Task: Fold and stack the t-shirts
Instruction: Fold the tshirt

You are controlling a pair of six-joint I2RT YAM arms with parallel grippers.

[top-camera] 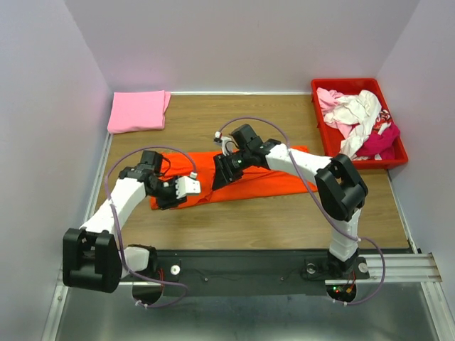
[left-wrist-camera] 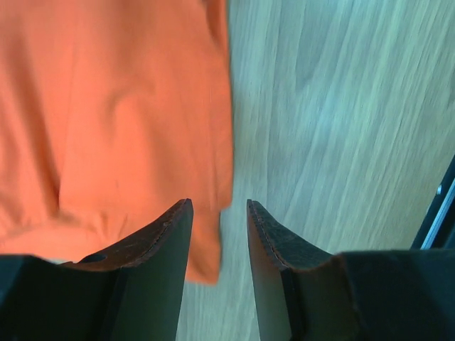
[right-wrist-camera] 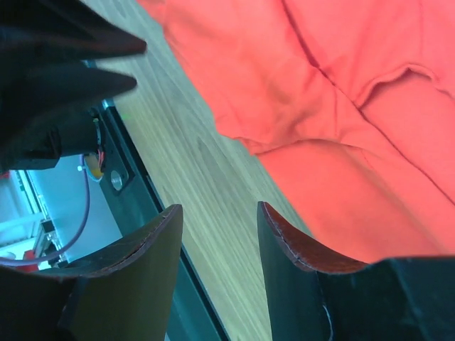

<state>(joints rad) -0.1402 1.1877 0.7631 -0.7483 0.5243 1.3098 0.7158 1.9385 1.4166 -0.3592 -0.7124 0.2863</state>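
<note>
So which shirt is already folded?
The pink t-shirt, neatly squared at the far left; the orange t-shirt lies spread out, the other shirts heaped in the red crate.

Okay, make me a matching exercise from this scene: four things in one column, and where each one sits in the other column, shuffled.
Things:
1. orange t-shirt
2. pink t-shirt
3. red crate
4. white and magenta shirts

Places:
A. folded, far left corner of the table
B. heaped inside the crate
C. centre, laid out
D. far right corner

Pairs: 1-C, 2-A, 3-D, 4-B
</note>
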